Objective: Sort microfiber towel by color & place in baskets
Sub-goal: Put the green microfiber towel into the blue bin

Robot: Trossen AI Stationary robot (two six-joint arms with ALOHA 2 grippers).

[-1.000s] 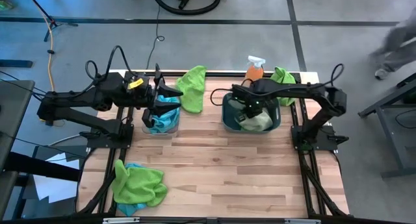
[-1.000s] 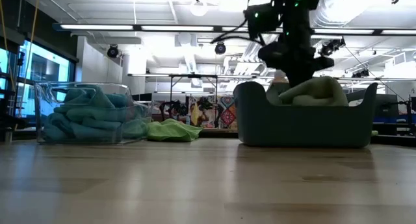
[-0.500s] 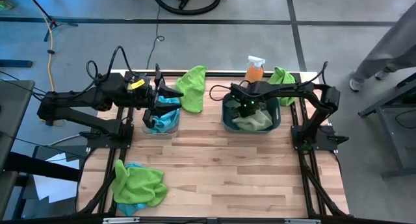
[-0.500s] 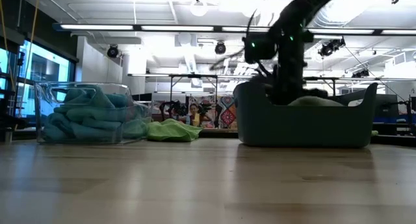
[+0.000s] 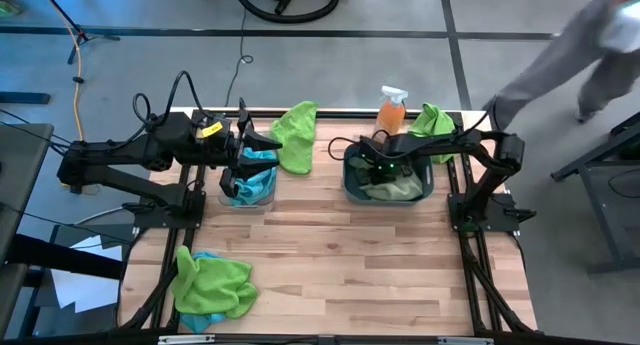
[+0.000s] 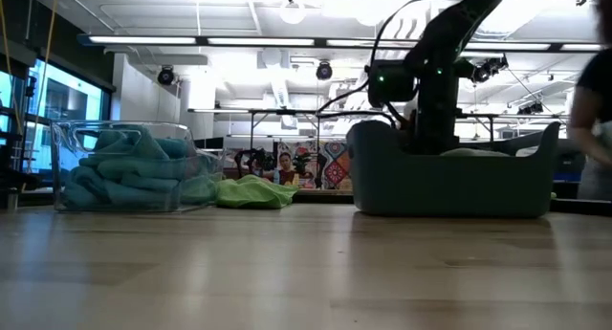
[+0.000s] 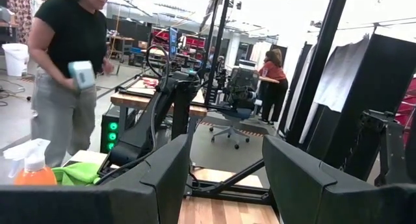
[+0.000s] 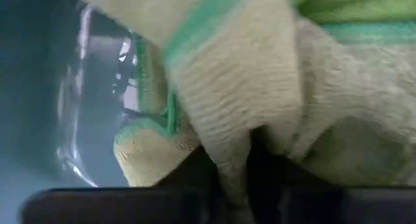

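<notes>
Two baskets sit apart on the tabletop (image 5: 330, 245): the right hand (image 5: 378, 174) presses, seemingly closed, on a pale green towel (image 8: 260, 87) inside the teal tub (image 5: 350, 181); the left hand (image 5: 262, 145) hovers parted over the clear bin (image 6: 67, 167) of teal towels (image 6: 129, 172).

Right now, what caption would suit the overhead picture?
Right gripper pressing a pale green towel into the teal tub; left gripper over the clear bin.

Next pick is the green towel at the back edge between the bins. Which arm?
Left, probably. The left gripper hovers open over the clear bin, right beside that green towel. The right gripper is down inside the teal tub, buried in pale towels.
</notes>
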